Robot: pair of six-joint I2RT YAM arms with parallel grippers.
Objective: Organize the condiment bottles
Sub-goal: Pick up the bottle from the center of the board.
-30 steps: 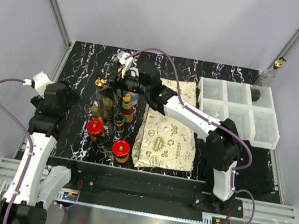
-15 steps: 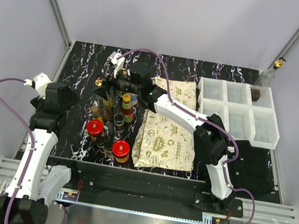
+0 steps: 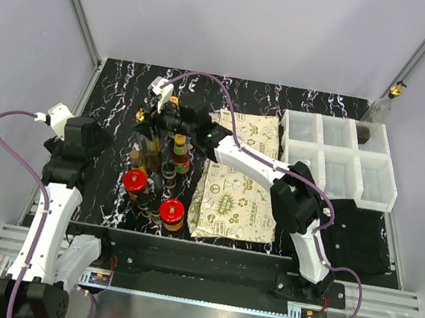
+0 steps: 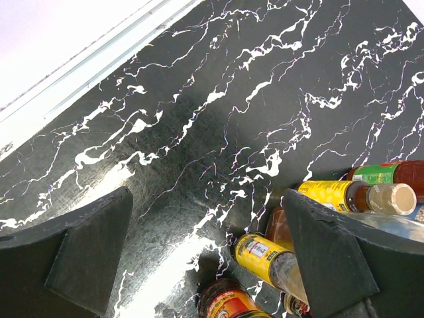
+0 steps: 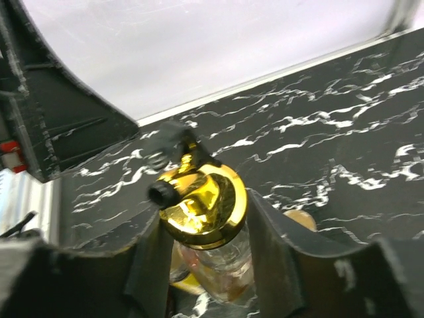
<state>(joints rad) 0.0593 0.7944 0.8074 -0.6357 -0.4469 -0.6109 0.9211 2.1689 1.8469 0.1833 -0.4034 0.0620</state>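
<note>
Gripping a gold-capped bottle (image 5: pixel 202 209) in the right hand (image 5: pixel 207 228), holding the left hand (image 4: pixel 205 195) wide, leaving other bottles (image 3: pixel 163 169) unsorted.

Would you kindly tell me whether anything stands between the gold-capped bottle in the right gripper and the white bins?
Yes: some bottles stand and the cream patterned cloth lies flat between the gold-capped clear bottle, clamped in the right gripper, and the white plastic compartment bins; other bottles stand on its near side.

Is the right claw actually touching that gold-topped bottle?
Touching. In the right wrist view, both fingers of the right gripper press against the gold-topped bottle just below its cap, no gap.
</note>
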